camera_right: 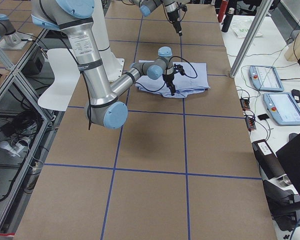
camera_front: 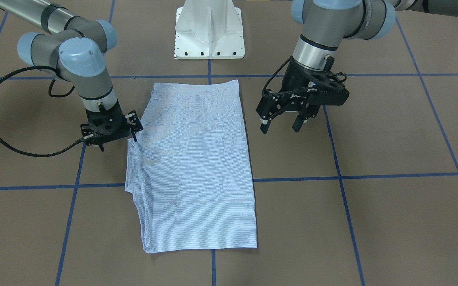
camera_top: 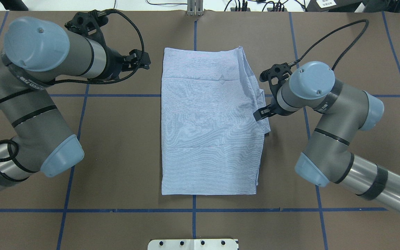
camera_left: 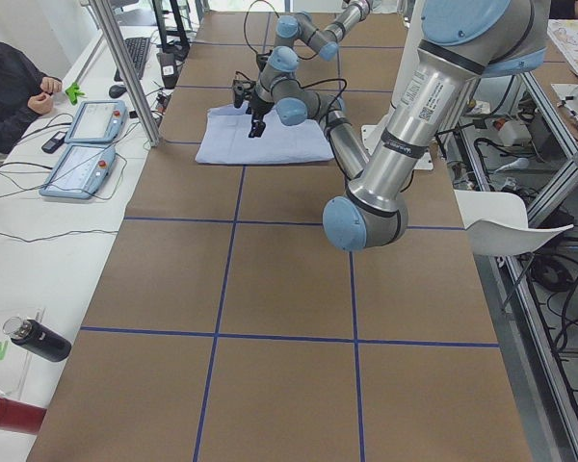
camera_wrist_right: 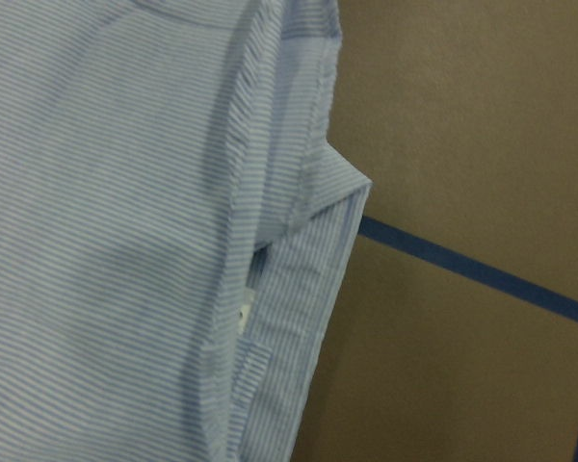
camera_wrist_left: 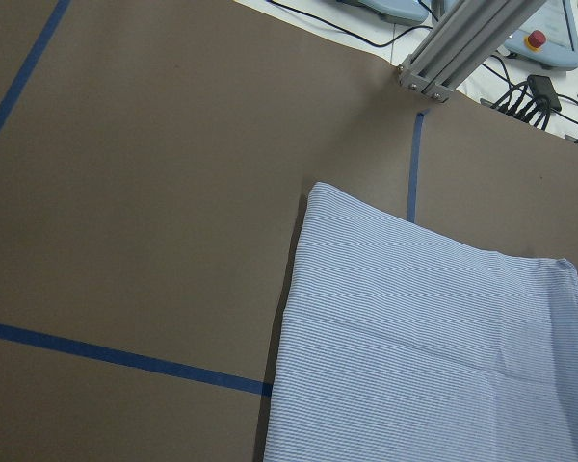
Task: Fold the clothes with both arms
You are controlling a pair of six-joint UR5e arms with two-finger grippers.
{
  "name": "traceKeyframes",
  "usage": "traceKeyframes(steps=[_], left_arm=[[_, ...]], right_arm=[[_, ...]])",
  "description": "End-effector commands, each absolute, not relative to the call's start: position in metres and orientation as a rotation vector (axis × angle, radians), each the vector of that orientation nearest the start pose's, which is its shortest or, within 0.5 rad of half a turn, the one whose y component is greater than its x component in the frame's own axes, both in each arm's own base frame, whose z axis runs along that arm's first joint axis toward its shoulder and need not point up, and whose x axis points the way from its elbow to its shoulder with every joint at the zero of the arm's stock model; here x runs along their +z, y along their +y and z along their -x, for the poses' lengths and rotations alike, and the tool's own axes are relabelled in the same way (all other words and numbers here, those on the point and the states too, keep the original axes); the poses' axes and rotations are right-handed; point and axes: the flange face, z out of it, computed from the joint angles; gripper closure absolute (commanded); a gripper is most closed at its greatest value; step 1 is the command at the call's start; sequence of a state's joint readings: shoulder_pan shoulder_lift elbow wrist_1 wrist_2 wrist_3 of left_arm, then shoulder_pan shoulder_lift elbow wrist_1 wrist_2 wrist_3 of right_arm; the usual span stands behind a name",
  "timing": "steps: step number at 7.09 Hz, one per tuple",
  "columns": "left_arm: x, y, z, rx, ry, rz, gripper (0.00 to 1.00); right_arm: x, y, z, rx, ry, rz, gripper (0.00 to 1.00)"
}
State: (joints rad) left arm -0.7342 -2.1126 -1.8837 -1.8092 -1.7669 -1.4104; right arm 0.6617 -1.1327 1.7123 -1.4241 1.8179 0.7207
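Observation:
The clothes are one light blue-and-white striped shirt (camera_front: 197, 167), folded into a tall rectangle and lying flat mid-table (camera_top: 210, 128). My left gripper (camera_front: 280, 126) hangs open above bare table beside the shirt's edge, near its far corner (camera_top: 146, 61). My right gripper (camera_front: 118, 143) is low at the shirt's opposite long edge (camera_top: 266, 113), open, with one fingertip (camera_front: 135, 137) at the layered hem. The right wrist view shows those loose hem layers (camera_wrist_right: 289, 250) close up, with no fingers in frame. In the left wrist view the shirt's corner (camera_wrist_left: 433, 356) lies on brown table.
The white pedestal base (camera_front: 209, 31) stands behind the shirt. Blue tape lines (camera_front: 340, 176) grid the brown table. An aluminium post (camera_wrist_left: 462, 38) rises at the far edge. A seated person (camera_left: 10, 87), teach pendants (camera_left: 82, 144) and bottles (camera_left: 34, 339) are beyond the table's operator side.

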Motion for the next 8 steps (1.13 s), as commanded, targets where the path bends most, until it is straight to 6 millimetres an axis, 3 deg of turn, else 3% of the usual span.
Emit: traceKeyframes(steps=[1, 4, 7, 8], left_arm=[[0.181, -0.488, -0.370, -0.411, 1.059, -0.318, 0.00], [0.179, -0.487, -0.369, -0.410, 1.063, -0.320, 0.00], [0.178, -0.486, -0.370, -0.408, 1.065, -0.320, 0.00], [0.175, -0.486, -0.370, -0.407, 1.069, -0.322, 0.00]], right_arm=[[0.333, -0.508, 0.473, -0.264, -0.671, -0.315, 0.00], [0.368, -0.528, 0.479, -0.282, -0.655, -0.347, 0.00], [0.377, -0.561, 0.441, -0.300, -0.623, -0.379, 0.00], [0.381, -0.565, 0.438, -0.297, -0.618, -0.372, 0.00]])
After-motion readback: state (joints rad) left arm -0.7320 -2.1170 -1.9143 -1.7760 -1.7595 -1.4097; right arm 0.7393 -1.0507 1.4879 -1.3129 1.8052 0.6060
